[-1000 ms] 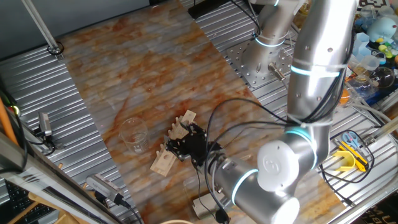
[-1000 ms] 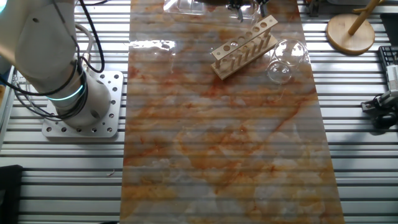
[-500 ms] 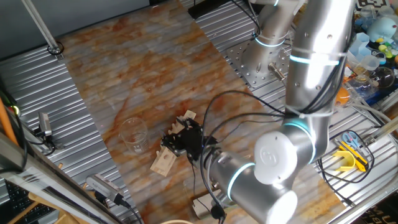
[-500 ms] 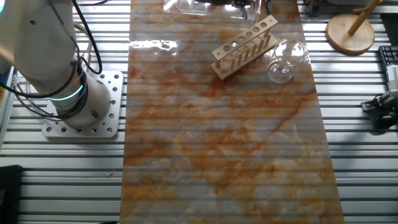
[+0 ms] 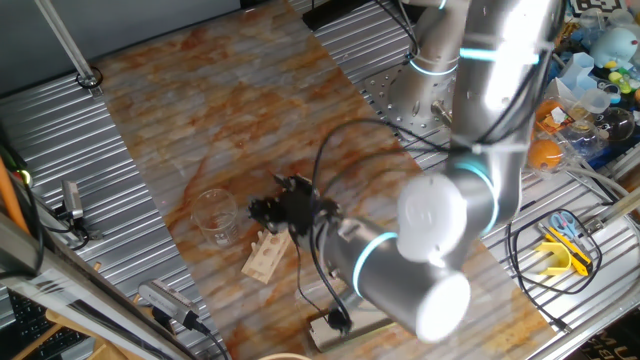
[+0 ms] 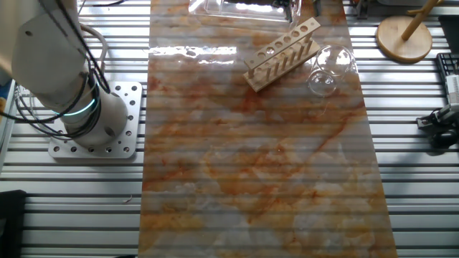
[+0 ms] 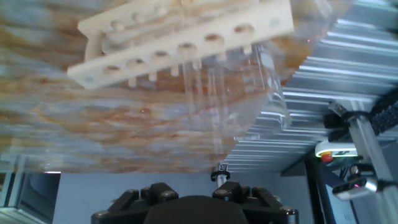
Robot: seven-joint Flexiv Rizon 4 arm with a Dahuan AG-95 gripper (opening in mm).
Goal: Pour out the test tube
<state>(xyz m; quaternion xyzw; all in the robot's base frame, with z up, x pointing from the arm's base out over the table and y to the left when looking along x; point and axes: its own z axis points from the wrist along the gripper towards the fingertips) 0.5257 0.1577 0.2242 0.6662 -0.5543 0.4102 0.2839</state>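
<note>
My gripper (image 5: 280, 209) hangs just above the wooden test tube rack (image 5: 266, 253), to the right of the squat glass beaker (image 5: 214, 216). In the hand view a thin clear test tube (image 7: 210, 109) runs from the hand towards the rack (image 7: 186, 34), free of the rack's holes, so the gripper seems shut on it. The beaker (image 7: 264, 81) lies beside the tube's far end. The fingers themselves show at the bottom of the hand view. In the other fixed view the rack (image 6: 281, 54) and the beaker (image 6: 326, 68) show, and the gripper is almost out of frame at the top.
The robot base (image 5: 420, 90) stands behind on the metal table. Clutter, with scissors (image 5: 568, 230) and an orange (image 5: 545, 153), lies at the right. A wooden stand (image 6: 405, 36) is at the far right of the other fixed view.
The gripper has lifted off the rack and shifted left towards the beaker, and the arm has swung with it. The rack and beaker have not moved.
</note>
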